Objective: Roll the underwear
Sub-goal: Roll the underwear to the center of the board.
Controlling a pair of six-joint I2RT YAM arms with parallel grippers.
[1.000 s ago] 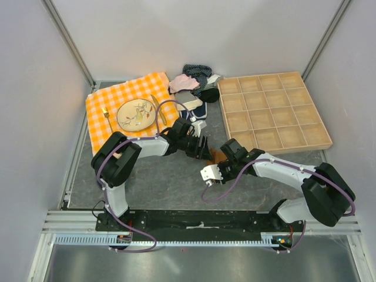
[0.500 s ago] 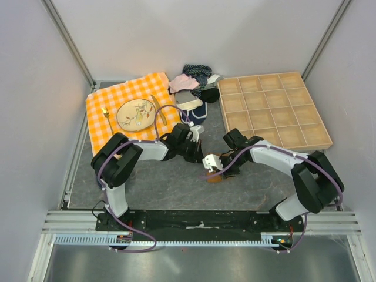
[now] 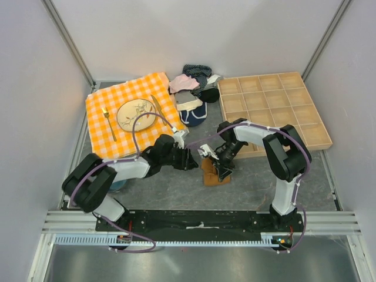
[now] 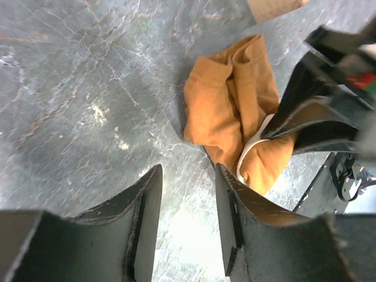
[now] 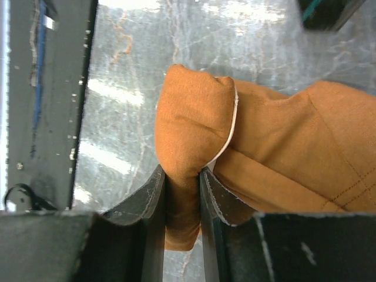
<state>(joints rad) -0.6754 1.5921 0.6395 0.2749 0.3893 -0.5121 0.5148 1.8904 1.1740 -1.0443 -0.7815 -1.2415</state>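
- Your right gripper is pinching a fold of the underwear. Both fingers are pressed onto the rust-brown fabric, and the bunched fold bulges just ahead of the fingertips.
- The cream waistband edge curves over that fold, just ahead of the pinch.
- The rest of the garment spreads out to one side of the right gripper, crumpled, over the grey table.
- Your left gripper has its fingers spread with nothing between them. Bare table surface shows through the gap.
- The underwear lies just ahead of the left gripper, off towards its right-hand finger. Whether that finger touches the fabric cannot be told.
- From overhead, the two grippers face each other and are near one another, with the garment under the right one.
- A wooden compartment tray lies beyond the right gripper.
- An orange checked cloth with a plate on it lies beyond the left gripper.
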